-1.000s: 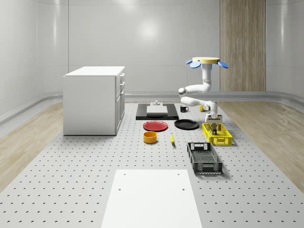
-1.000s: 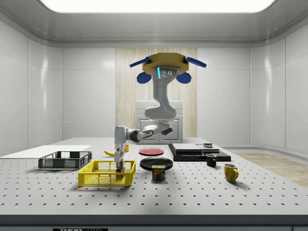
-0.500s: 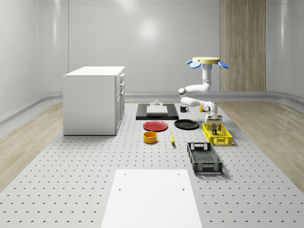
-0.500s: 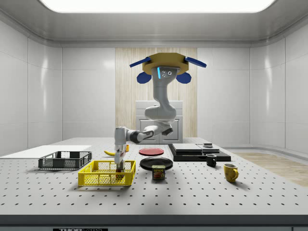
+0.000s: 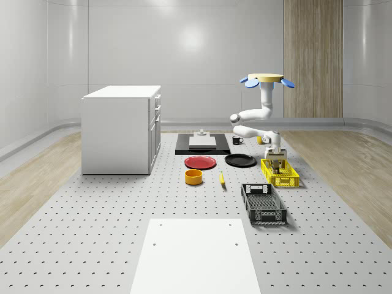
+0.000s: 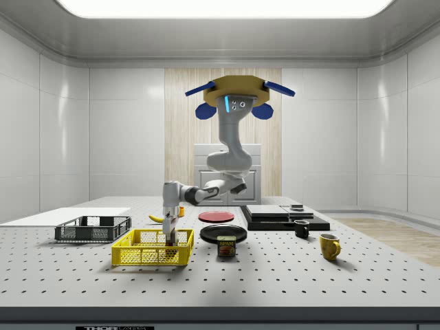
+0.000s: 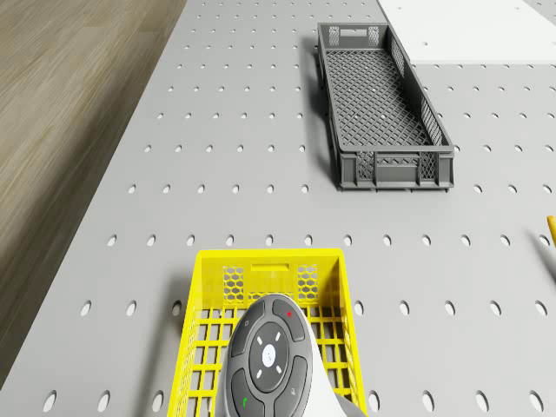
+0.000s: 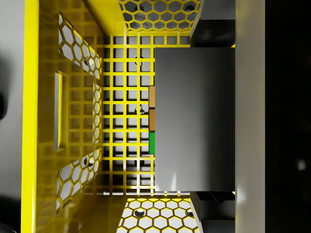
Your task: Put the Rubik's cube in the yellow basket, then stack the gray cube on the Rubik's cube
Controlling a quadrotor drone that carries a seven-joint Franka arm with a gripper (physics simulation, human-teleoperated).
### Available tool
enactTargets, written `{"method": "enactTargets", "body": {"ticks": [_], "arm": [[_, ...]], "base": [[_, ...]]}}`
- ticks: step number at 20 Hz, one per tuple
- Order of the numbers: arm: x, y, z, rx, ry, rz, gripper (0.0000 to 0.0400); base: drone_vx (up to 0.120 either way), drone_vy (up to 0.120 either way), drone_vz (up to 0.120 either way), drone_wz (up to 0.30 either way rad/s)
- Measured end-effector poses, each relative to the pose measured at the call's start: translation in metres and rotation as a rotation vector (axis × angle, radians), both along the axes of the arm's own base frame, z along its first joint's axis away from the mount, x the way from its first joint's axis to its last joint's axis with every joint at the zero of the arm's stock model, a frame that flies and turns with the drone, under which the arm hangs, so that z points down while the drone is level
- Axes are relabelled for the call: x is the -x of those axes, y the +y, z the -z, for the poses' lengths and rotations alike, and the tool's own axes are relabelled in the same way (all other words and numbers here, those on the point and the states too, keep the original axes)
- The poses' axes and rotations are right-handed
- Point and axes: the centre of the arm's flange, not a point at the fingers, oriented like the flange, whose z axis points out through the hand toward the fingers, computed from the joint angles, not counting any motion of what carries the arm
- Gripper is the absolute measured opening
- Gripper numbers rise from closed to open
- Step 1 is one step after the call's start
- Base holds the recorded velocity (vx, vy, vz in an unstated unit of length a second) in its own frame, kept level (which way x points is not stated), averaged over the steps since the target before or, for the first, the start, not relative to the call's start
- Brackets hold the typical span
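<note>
Wrist view: gray cube (image 8: pixel 194 119) sits flat on top of the Rubik's cube (image 8: pixel 152 121), inside the yellow basket (image 8: pixel 41 116). Only a thin strip of orange and green stickers peeks out along one edge, so the gray cube is offset a bit, not centred. Dark finger (image 8: pixel 214 34) bodies flank the gray cube on two opposite sides; can't tell whether the pads touch it or have let go, so the gripper's hold is unclear.

Side view: drone (image 6: pixel 238 93) hovers well above the counter (image 6: pixel 275 275), beside the basket (image 6: pixel 151 249) rather than over it, arm reaching out and down so the gripper (image 6: pixel 169 238) points straight into the basket.

Whole-scene view: same picture, gripper (image 5: pixel 275 160) low in the basket (image 5: pixel 280 173), gray crate (image 5: pixel 263 203) near it toward the camera.

My read: both placements look done, release and retreat are what's left.

Risks:
- If the fingers don't open enough before lifting, the gray cube comes up or gets dragged off the stack.
- Offset stack means a small sideways nudge could tip the gray cube onto the basket floor.
- Hover drift while the gripper is down between the basket walls could knock the stack or shove the basket.
- Any tilt on the way up could catch the rim.
</note>
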Motion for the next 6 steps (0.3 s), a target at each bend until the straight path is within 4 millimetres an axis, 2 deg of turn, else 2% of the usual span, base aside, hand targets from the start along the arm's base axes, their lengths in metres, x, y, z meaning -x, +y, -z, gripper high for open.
{"method": "enactTargets", "body": {"ticks": [6], "arm": [[0.0,0.0,0.015,0.0,0.0,0.0,0.0393]], "base": [[0.0,0.0,0.0,0.0]]}}
